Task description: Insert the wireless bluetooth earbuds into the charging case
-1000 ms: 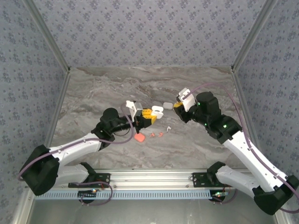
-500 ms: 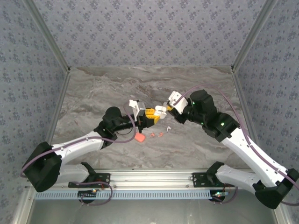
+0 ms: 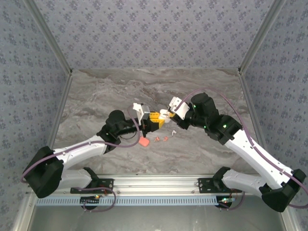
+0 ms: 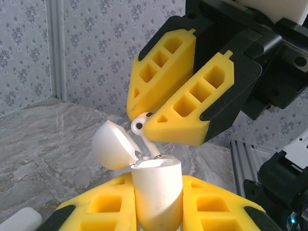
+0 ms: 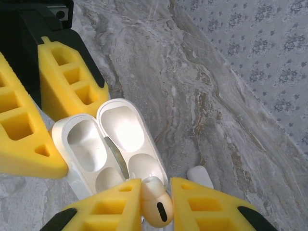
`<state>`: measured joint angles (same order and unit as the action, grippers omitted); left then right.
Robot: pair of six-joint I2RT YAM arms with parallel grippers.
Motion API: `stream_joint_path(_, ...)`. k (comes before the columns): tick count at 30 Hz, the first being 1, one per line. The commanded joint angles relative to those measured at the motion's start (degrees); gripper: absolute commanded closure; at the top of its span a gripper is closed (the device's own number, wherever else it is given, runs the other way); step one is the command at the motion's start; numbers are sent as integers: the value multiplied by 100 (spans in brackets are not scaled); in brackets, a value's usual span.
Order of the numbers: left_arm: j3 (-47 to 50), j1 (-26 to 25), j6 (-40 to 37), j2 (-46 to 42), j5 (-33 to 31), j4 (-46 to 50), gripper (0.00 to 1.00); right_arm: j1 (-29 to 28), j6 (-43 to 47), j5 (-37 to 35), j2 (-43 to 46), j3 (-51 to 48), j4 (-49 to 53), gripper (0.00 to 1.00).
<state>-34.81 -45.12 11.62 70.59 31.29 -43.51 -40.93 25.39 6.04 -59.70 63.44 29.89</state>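
From the top external view, the two grippers meet over the middle of the table (image 3: pixel 96 96). The left gripper (image 3: pixel 153 120) reaches in from the left with its fingers pressed on the open white charging case (image 3: pixel 164 114). The right gripper (image 3: pixel 170 113) leans in from the right with its wrist pitched down, directly beyond the left fingertips. A few loose earbuds (image 3: pixel 162 138) lie on the marble just nearer than both grippers, apart from them.

In the left wrist view, the charging case (image 4: pixel 156 190) stands upright between the left gripper's fingers (image 4: pixel 108 207), its mouth facing up and its lid (image 4: pixel 111 144) swung back to the left. Directly above that mouth, the right gripper (image 4: pixel 143 119) pinches the head of a white earbud (image 4: pixel 139 125). The earbud's stem runs downward and slightly right, its long axis nearly in line with the case. The stem tip sits at the rim, though whether it has entered a well I cannot tell.

In the right wrist view, the earbud (image 5: pixel 156 206) is clamped between the right gripper's fingers (image 5: pixel 108 209), head toward the camera. The charging case (image 5: pixel 110 149) lies just past the fingertips, its hollows open. The left gripper's fingers (image 5: pixel 67 86) flank it on the left.

The right arm is the one placed to lower the earbud. That move probably depends on keeping the stem lined up with the well.
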Motion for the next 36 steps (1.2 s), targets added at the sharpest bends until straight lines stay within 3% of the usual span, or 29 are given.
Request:
stream_joint_path(1,-201,-25,-81,-63,111,-159,100,-56,100,162,-15,158,228,78)
stream_joint_path(16,-171,-29,-72,-79,138,-264,100,78,-246,1312,-276,743,721,71)
stream_joint_path(22,-140,-27,-71,-122,107,-295,100,391,-688,1709,-226,1106,675,53)
stream_joint_path(27,-56,-26,-86,-192,-37,-354,100,839,-1410,1887,-185,1329,536,41)
stream_joint_path(36,323,-31,-346,-767,-788,20,100,1881,-3309,1603,-493,227,195,43)
